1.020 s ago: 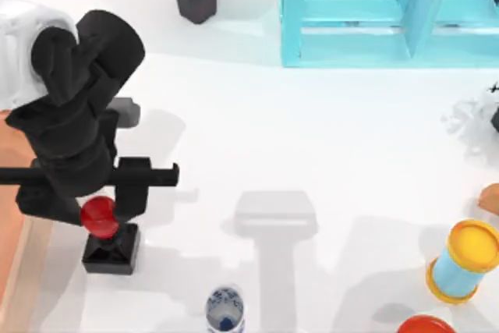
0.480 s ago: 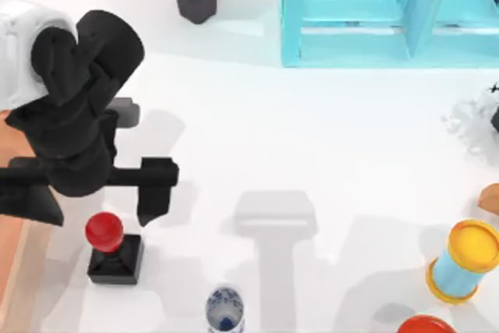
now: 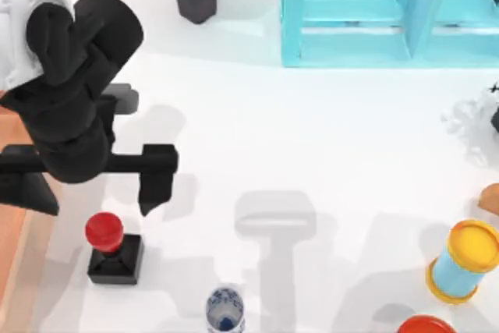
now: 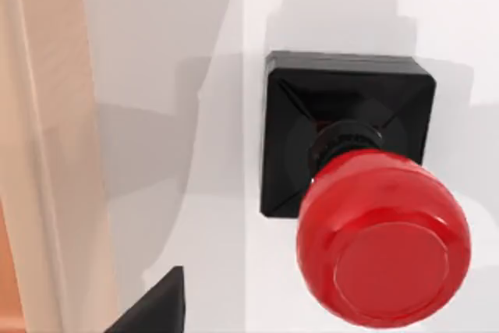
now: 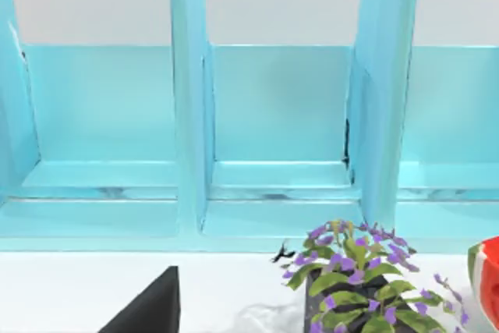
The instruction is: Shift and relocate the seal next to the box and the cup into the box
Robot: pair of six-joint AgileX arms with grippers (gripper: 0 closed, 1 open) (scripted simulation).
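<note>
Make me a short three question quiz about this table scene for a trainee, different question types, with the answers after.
1. True or false: the left end effector is gripping the seal.
2. Multiple choice: where does the cup stand? A) inside the box; B) on the white table near the top view's bottom edge; C) on the turquoise shelf.
3. Fill in: the seal stands upright on the table, just to the ______ of the box's rim in the top view.

Key: 1. False, its fingers are open and off the seal. 2. B. 3. right.
</note>
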